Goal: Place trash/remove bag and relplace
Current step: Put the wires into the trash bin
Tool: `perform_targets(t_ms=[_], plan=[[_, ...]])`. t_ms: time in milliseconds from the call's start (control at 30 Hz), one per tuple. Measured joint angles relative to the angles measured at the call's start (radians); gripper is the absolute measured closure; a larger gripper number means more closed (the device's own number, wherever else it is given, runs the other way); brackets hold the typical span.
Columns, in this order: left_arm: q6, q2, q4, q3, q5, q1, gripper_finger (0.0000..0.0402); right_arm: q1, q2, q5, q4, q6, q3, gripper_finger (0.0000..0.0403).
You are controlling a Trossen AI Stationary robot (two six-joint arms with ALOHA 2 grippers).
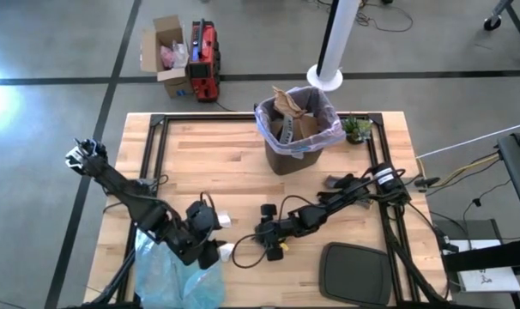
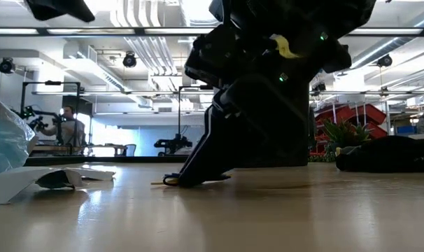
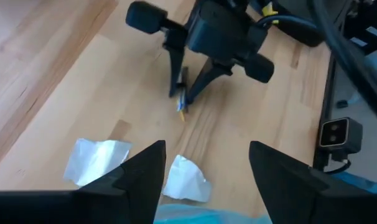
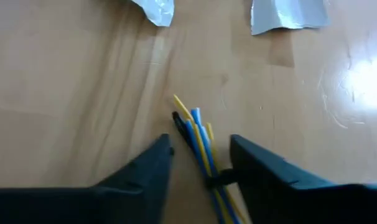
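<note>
Right wrist view: my right tool [image 4: 200,163] straddles a wire bundle [image 4: 201,146], fingers spread, not clenched. Left tool [image 3: 204,168] gapes near paper bits [image 3: 185,180] on the worktop [image 3: 64,81].

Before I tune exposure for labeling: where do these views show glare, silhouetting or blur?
High view: bright glare on the floor at left. Low view: right end effector backlit, near-black silhouette. Right wrist view: glare patch on the table; wire bundle slightly soft.

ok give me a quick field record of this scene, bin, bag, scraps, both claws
bin: black bin at the table's far side, lined with pale lavender plastic bag, brown cardboard scraps inside
loose trash: two white paper bits on the wood
wires: bundle of yellow and blue wires lying on the table
right claw: fingers either side of the wires
left claw: open, over the paper bits
blue bag: light-blue plastic bag at the near-left edge
</note>
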Motion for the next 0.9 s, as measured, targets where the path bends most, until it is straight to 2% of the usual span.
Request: perform_targets(t_ms=[100,167,300,400,633,767,900], plan=[[-0.01,0.0,0.009,-0.016,0.0,0.0,0.0189,-0.003,0.0,0.003,-0.001,-0.008,-0.009,0.0361],[-0.011,0.0,0.01,-0.022,-0.008,0.0,0.0191,-0.004,-0.016,0.006,-0.022,-0.041,-0.012,0.0389],[0.013,0.0,0.028,-0.024,-0.08,-0.001,0.0193,0.001,-0.095,0.017,-0.085,-0.113,-0.019,0.0387],[0.057,0.0,0.049,-0.024,-0.097,-0.001,0.0187,0.002,-0.225,0.039,-0.113,-0.172,0.006,0.0396],[0.091,0.047,0.07,-0.024,-0.097,-0.007,0.0164,-0.013,-0.543,0.264,-0.136,-0.313,0.018,0.04],[0.123,0.1,0.077,-0.024,-0.093,-0.007,0.0153,-0.07,-0.697,0.347,-0.116,-0.352,0.026,0.0401],[0.138,0.16,0.111,-0.024,-0.048,-0.007,0.0149,-0.179,-0.781,0.356,-0.121,-0.314,0.024,0.04]])
